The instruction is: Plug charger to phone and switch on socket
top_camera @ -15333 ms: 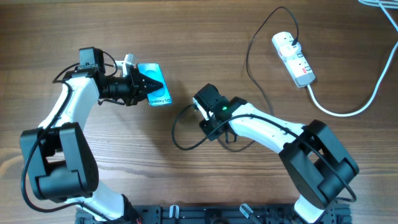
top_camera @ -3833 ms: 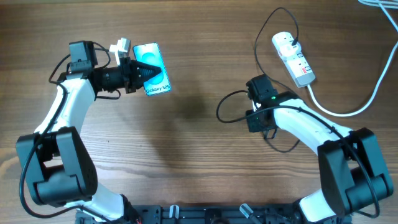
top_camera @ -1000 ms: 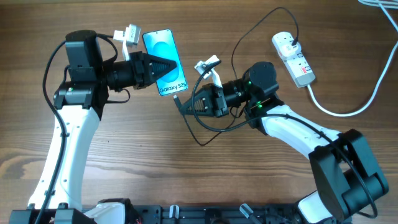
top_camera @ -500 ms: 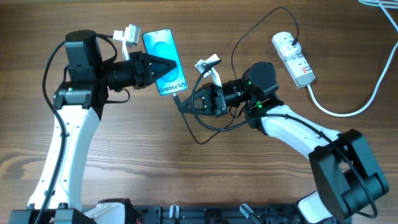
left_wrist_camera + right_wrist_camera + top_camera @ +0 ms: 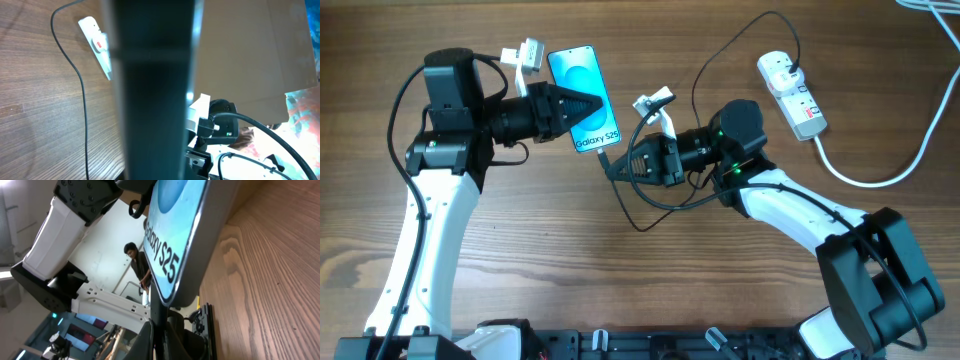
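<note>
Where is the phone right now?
In the overhead view the phone is left of centre near the top, gripped by the left gripper, with the right gripper just below its bottom edge.

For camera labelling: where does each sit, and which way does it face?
Overhead: above the wooden table, looking down; white arms, left gripper on the flat teal-screen phone, right gripper on the thin black charger cable.
Left wrist: looks across the table at the white oblong power strip with red switches; dark blur in front.
Right wrist: looks up at the phone; own dark fingers below.
Overhead and left wrist share the power strip.
</note>
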